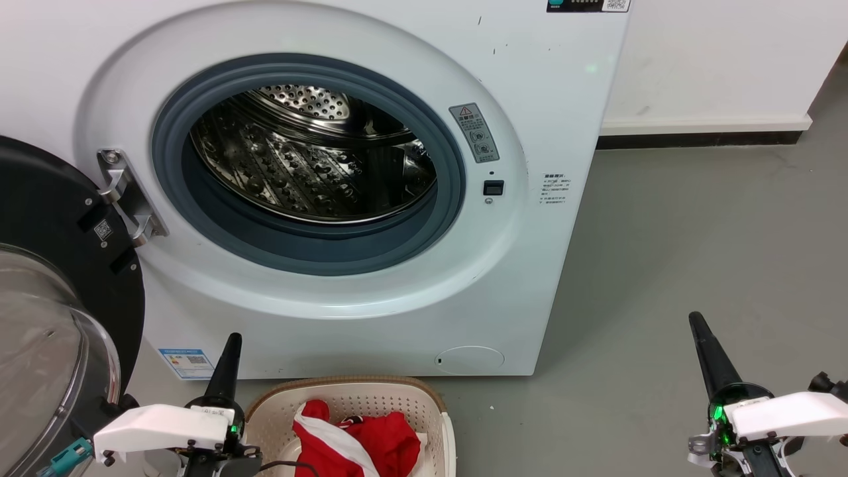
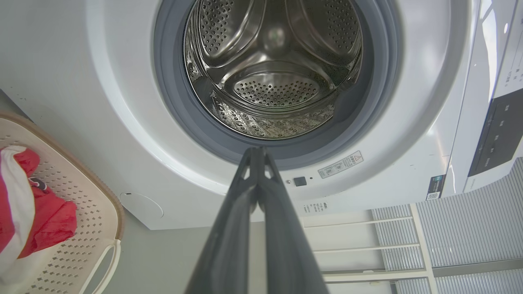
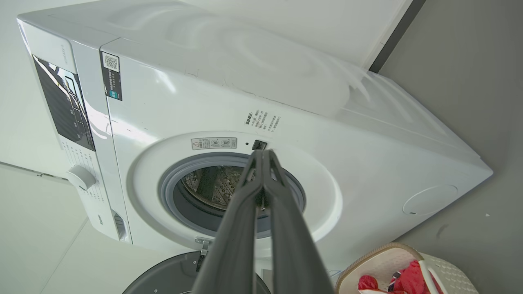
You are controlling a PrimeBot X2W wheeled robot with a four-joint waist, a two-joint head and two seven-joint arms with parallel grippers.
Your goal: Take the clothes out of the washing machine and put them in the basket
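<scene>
Left end effector (image 1: pixel 233 338) and right end effector (image 1: pixel 694 318) are both closed; red clothes (image 1: pixel 384 438) lie in the basket (image 1: pixel 371 403) before the washer (image 1: pixel 543 132).

Drum (image 1: pixel 311 165) mouth open; door (image 1: pixel 46 218) swung left; basket (image 1: pixel 344 382) below.

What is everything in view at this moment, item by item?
washer: one, white, centre
door: one, black-rimmed glass, swung open at left
drum: one, shiny steel, inside washer
floor: grey, under and right of washer
basket: one, cream with brown rim, on floor before washer
clothes: one bundle, red and white, in basket
left tool: one, dark, shut, left of basket
right tool: one, dark, shut, lower right, above floor
</scene>
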